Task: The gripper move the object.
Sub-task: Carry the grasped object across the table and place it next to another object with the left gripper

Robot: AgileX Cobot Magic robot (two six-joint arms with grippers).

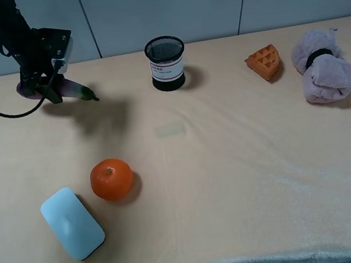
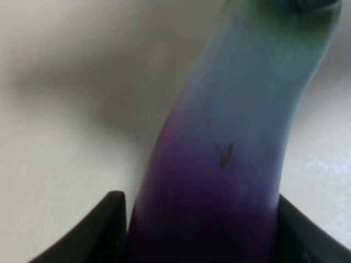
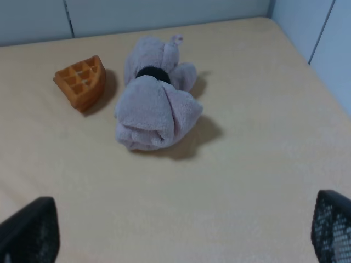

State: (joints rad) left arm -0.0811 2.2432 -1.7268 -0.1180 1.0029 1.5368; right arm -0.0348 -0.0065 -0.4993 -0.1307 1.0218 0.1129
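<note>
The purple eggplant (image 1: 74, 90) hangs at the far left of the table, its green stem pointing right. My left gripper (image 1: 45, 87) is shut on its thick purple end and holds it above the cloth, with a shadow beneath it. In the left wrist view the eggplant (image 2: 219, 153) fills the frame between the dark fingers (image 2: 101, 233). My right gripper (image 3: 186, 241) is open and empty; its fingertips (image 3: 30, 230) show wide apart above the bare cloth near the right side.
An orange (image 1: 111, 179) and a light blue block (image 1: 72, 223) lie front left. A black mesh cup (image 1: 166, 63) stands at the back centre. A waffle toy (image 1: 264, 62) and a pinkish bundled cloth (image 1: 325, 74) lie back right.
</note>
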